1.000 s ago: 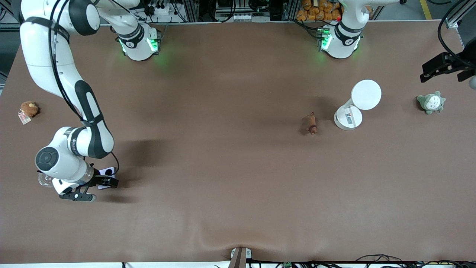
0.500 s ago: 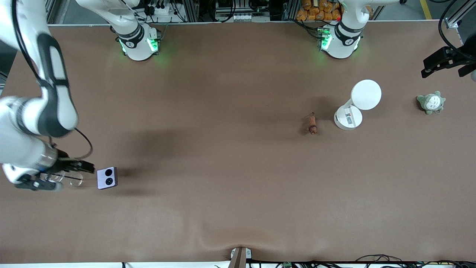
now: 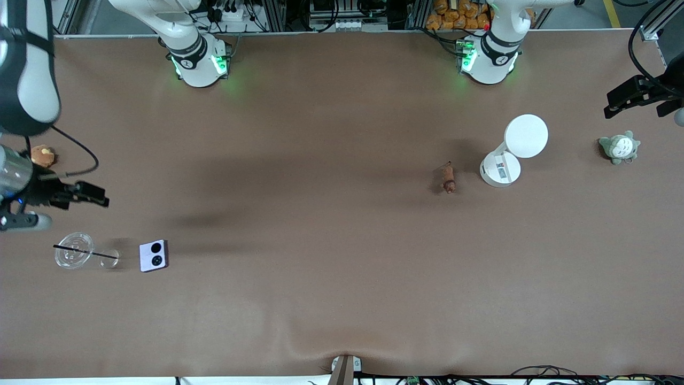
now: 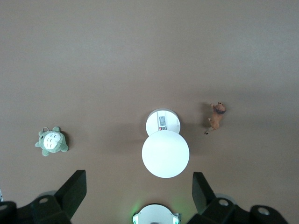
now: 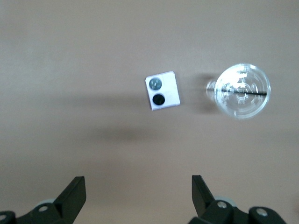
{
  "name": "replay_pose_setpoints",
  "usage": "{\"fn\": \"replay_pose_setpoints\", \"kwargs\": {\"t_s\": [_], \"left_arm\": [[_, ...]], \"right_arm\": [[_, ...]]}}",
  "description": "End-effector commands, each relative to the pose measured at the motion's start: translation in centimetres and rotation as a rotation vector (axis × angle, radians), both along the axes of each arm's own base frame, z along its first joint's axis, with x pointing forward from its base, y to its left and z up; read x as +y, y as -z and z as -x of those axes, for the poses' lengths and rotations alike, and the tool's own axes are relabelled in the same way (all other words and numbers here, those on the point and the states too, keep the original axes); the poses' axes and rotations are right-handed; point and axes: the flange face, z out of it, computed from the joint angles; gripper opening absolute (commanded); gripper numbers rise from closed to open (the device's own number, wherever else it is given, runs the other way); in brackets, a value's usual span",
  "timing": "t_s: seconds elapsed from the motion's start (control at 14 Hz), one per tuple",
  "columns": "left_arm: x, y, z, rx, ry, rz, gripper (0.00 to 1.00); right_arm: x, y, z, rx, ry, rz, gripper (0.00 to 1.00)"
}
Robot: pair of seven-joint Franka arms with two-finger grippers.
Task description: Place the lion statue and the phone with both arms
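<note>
Front view: phone [image 3: 154,255] flat beside glass [image 3: 73,257], table [image 3: 342,294] edge near.

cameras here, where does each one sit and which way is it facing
Front view: high across the table, facing both bases; shows the right gripper raised at its end, the left gripper waiting at its end.
Left wrist view: on the left wrist, looking down at the lion statue, white stand, grey-green plush; its open fingers show.
Right wrist view: on the right wrist, looking down at the phone and glass; open fingers show.
Shared: front and right wrist both show the phone.
</note>
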Motion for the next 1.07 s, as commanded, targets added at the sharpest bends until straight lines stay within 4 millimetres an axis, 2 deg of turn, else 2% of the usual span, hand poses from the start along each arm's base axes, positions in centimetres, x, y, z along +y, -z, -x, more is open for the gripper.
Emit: {"fn": "replay_pose_setpoints", "kwargs": {"t_s": [0.0, 0.07, 0.29, 0.5, 1.0], "left_arm": [[-0.1, -0.2, -0.4, -0.005, 0.002, 0.004, 1.0], [-0.2, 0.4, -0.8, 0.008, 0.005, 0.005, 1.0], [-0.7, 0.5, -0.9, 0.006, 0.005, 0.019, 1.0], [-0.4, 0.5, -0.9, 0.005, -0.001, 0.06, 1.0], [-0.6, 0.5, -0.9, 0.005, -0.002, 0.059, 1.0]], "right_arm": [[-0.9, -4.2, 3.6, 0.011, 0.001, -0.011, 1.0], [-1.0, -5.2, 4.3, 0.018, 0.002, -0.012, 1.0], [-0.8, -9.0, 5.8, 0.054, 0.021, 0.003, 1.0], [-0.6, -11.3, 7.0, 0.068, 0.061, 0.012, 1.0], [-0.6, -12.0, 7.8, 0.073, 0.1, 0.03, 1.0]]}}
